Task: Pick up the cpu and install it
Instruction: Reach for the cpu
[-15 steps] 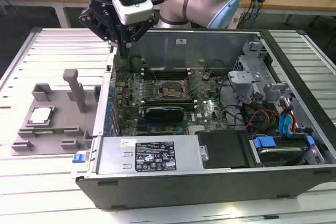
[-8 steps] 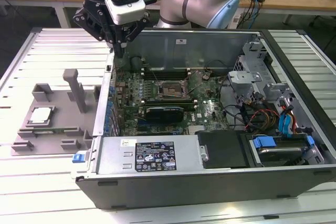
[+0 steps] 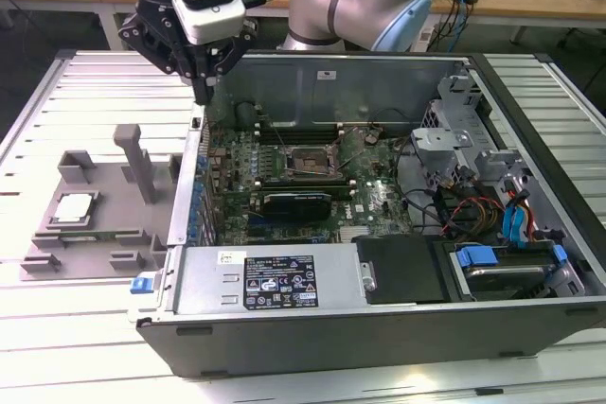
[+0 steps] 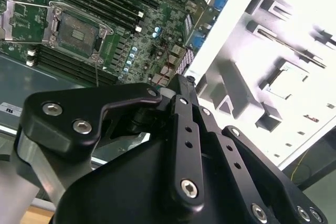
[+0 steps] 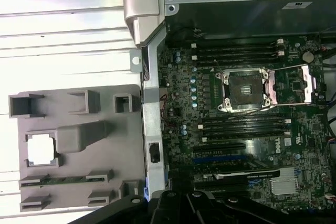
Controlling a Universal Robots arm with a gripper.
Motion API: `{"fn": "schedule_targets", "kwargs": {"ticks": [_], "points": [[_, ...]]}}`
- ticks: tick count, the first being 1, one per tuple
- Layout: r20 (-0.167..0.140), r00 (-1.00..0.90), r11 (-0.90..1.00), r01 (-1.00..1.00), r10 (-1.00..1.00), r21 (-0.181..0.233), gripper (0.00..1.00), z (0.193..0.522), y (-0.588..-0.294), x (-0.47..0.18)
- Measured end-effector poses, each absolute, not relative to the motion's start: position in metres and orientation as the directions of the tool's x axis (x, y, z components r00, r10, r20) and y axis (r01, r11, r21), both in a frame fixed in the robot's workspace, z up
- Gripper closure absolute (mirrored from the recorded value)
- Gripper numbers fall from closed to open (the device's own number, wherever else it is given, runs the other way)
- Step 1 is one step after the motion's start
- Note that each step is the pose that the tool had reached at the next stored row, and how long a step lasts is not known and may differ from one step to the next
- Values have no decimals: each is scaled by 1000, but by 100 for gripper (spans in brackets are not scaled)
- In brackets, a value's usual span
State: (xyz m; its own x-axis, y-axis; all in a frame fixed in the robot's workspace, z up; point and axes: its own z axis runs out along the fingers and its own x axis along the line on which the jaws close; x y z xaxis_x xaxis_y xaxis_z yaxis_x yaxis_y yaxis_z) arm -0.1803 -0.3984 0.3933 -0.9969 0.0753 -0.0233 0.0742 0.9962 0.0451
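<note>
Jaws together, nothing between them. Gripper (image 3: 202,92) hangs tip-down over the case (image 3: 379,338) side wall on the exterior view's left, roughly above the line between tray and board. Can't see it touching anything.

Cpu (image 3: 74,207) lies flat in a square pocket of the grey tray (image 3: 104,238), silvery top up, well apart from the gripper. Tray sits on the slatted table (image 3: 95,92), just beside the case on the exterior view's left. One tall post (image 3: 138,160) stands upright on the tray between cpu and case wall.

First wrist view: cpu (image 5: 41,148) shows as a pale square in the tray (image 5: 105,145), tray edge close to the case wall. Second wrist view: cpu (image 4: 283,80) is washed out bright in its pocket, beyond the black fingers (image 4: 181,129).

Socket (image 3: 308,160) is on the board (image 3: 237,163) inside the case, dark centre exposed, metal frame looks swung open beside it. Same in both wrist views: socket (image 5: 245,88), socket (image 4: 76,35), with long black slots running along both sides. Gripper is nearer the case wall than either cpu or socket.
</note>
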Motion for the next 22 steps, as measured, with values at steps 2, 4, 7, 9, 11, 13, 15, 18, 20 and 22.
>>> {"fn": "schedule_targets", "kwargs": {"ticks": [2, 4, 7, 9, 11, 13, 15, 18, 20, 22], "points": [[-23, -997, 996, 74, 75, 45, 89, 393, -398, -183], [-23, -997, 996, 74, 75, 45, 89, 393, -398, -185], [-23, -997, 996, 74, 75, 45, 89, 393, -398, -190], [-23, -997, 996, 74, 75, 45, 89, 393, -398, -194], [-23, -997, 996, 74, 75, 45, 89, 393, -398, -198], [-23, -997, 996, 74, 75, 45, 89, 393, -398, -201], [-23, -997, 996, 74, 75, 45, 89, 393, -398, -206], [-23, -997, 996, 74, 75, 45, 89, 393, -398, -215], [-23, -997, 996, 74, 75, 45, 89, 393, -398, -219], [-23, -997, 996, 74, 75, 45, 89, 393, -398, -224]]}}
